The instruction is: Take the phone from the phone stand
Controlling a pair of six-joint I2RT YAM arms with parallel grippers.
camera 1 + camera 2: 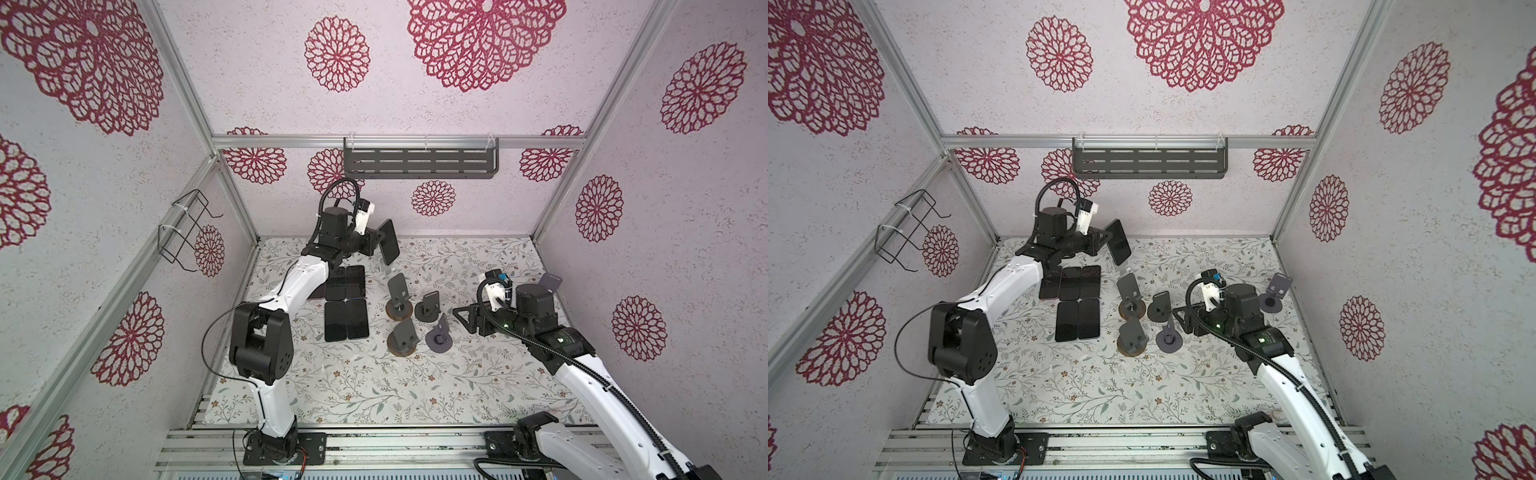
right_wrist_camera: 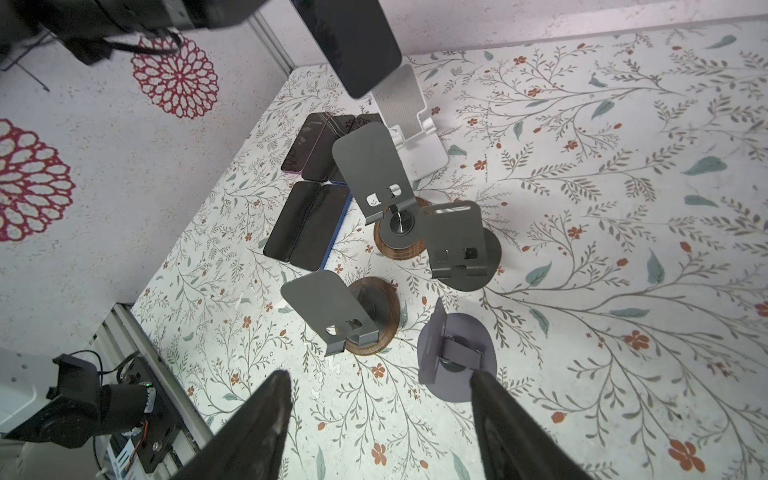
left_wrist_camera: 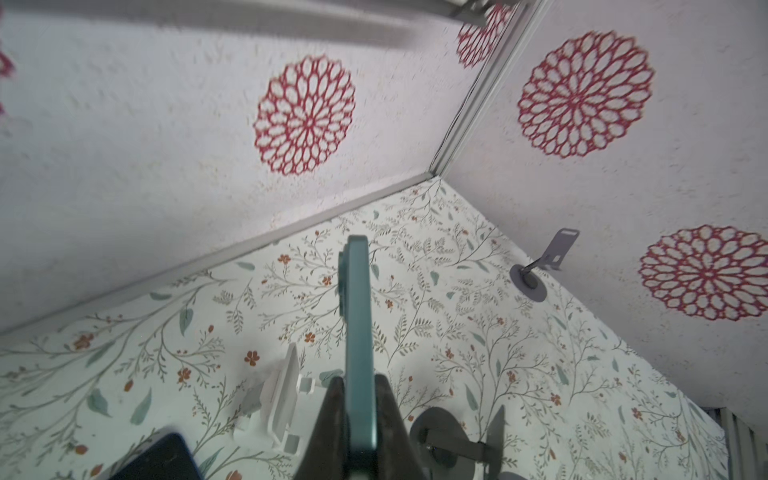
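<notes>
1. Teal phone (image 3: pixel 359 332) seen edge-on in the left wrist view, dark screen showing in both top views (image 1: pixel 388 243) (image 1: pixel 1119 243).
2. Left end effector (image 3: pixel 358 401) pinches the phone near one end, a finger pressed on each face.
3. Phone is held up off the counter (image 1: pixel 374 386) at the far side, left of centre, tilted. It hangs above the white stand (image 1: pixel 384 271). In the left wrist view the stand (image 3: pixel 282 399) sits just beside the phone, apart from it.
4. Right end effector (image 2: pixel 378 382) is spread wide with nothing between its fingers. It hovers over the counter on the right (image 1: pixel 463 318), just right of the grey stands.
5. Four grey stands (image 1: pixel 415 316) cluster mid-counter. The left two sit on wood-coloured discs, the right two on grey bases.
6. Lone stand (image 1: pixel 550 282), grey, at far right, close to the right wall.
7. Five flat phones (image 1: pixel 346 303) lie screens up, left of the cluster and near-left of the white stand. Three lie in the far row and two in the near row, edge to edge.
</notes>
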